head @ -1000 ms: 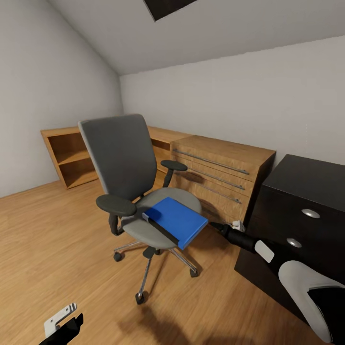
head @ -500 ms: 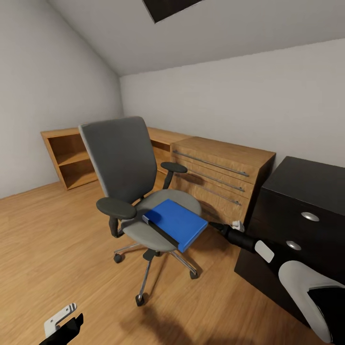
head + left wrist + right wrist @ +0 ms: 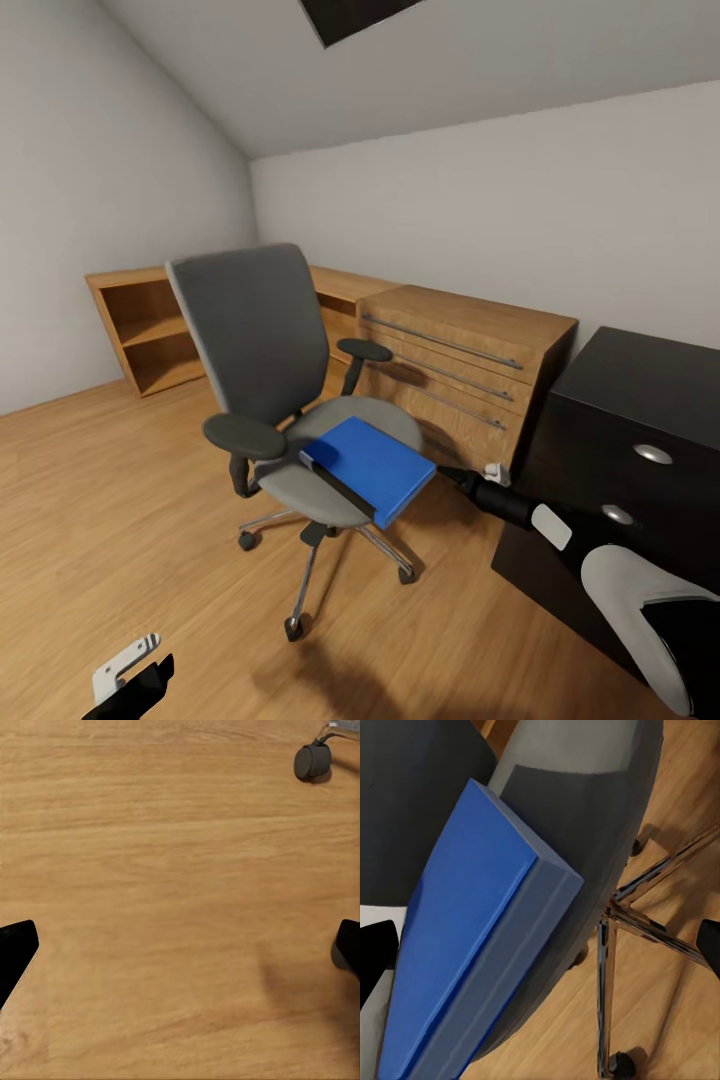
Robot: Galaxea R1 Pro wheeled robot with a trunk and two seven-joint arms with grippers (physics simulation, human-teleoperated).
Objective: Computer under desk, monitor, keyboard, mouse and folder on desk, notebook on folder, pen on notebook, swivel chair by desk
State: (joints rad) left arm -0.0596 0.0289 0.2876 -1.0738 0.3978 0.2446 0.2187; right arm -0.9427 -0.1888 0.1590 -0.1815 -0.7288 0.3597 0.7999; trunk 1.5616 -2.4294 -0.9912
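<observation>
The swivel chair (image 3: 262,340), grey with black armrests and a chrome base, stands on the wooden floor in the middle of the head view. On its seat lies the blue folder (image 3: 372,467), black spine toward me and one corner past the seat's front edge. My right gripper (image 3: 462,479) hovers just right of that corner, apart from it. In the right wrist view my right gripper (image 3: 540,949) is open, with the folder (image 3: 465,945) and the seat (image 3: 585,825) ahead of it. My left gripper (image 3: 133,673) hangs low at the near left. It is open (image 3: 180,952) over bare floor. The desk's black drawer unit (image 3: 640,420) stands at the right.
A light wooden chest of drawers (image 3: 460,360) stands against the back wall between chair and desk. A low wooden bookshelf (image 3: 150,330) fills the far left corner. Two chair casters show in the left wrist view. Open floor lies to the left of the chair.
The whole head view has shifted by a few pixels, so the camera moved slightly. Chair, folder and both grippers keep the same places relative to one another.
</observation>
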